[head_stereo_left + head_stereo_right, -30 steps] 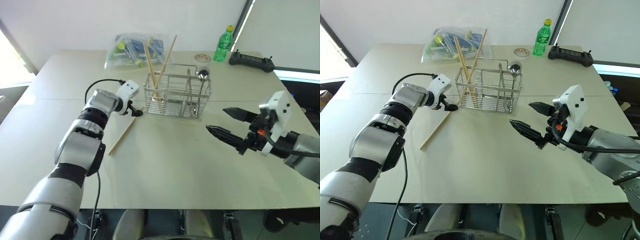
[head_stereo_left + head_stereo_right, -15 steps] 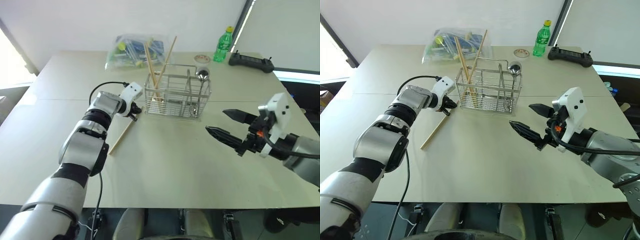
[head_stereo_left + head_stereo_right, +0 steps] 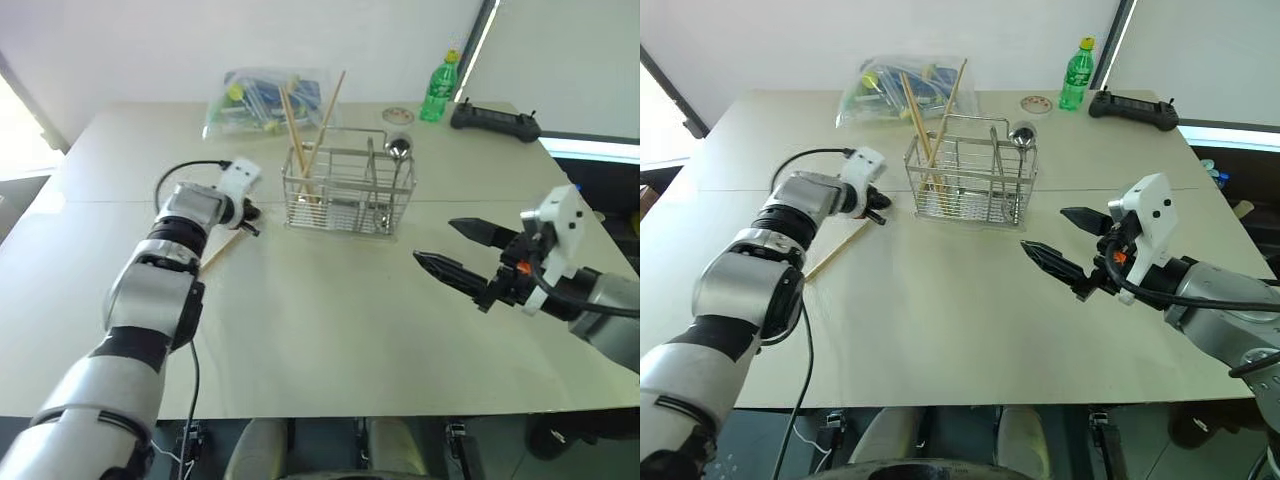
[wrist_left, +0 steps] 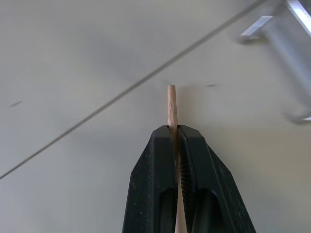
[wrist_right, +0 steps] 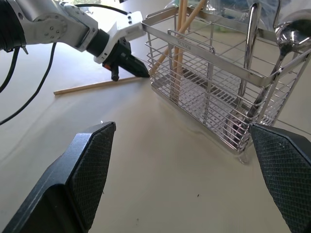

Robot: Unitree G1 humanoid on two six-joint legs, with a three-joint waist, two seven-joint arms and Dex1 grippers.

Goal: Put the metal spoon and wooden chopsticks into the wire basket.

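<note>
The chopstick (image 4: 171, 104) I still have to load lies flat on the table (image 3: 300, 340) left of the basket (image 3: 347, 190), and my left gripper (image 4: 175, 133) is pinched on it near its basket-side tip, with only a short stub poking past the fingers. That is my first worry: the grip sits far out at one end, so when I lift, the long free tail (it runs back toward me under the arm) may sag, swing or pivot in the jaws, and the stick could twist out or drag along the table.

Moving right, the basket already holds three chopsticks (image 3: 300, 130) leaning in its left compartments, crossing above the rim. They could block or deflect the new stick as I bring it over, or my gripper could knock them and tip the light wire frame. The spoon (image 3: 400, 150) stands bowl-up at the right end, so that part looks done; a hard nudge to the basket could still rattle it.

Farthest right, my right gripper (image 3: 460, 250) hovers with its fingers spread wide, holding nothing, well clear of the basket. It is little risk where it is, unless it drifts inward and crowds the drop.
</note>
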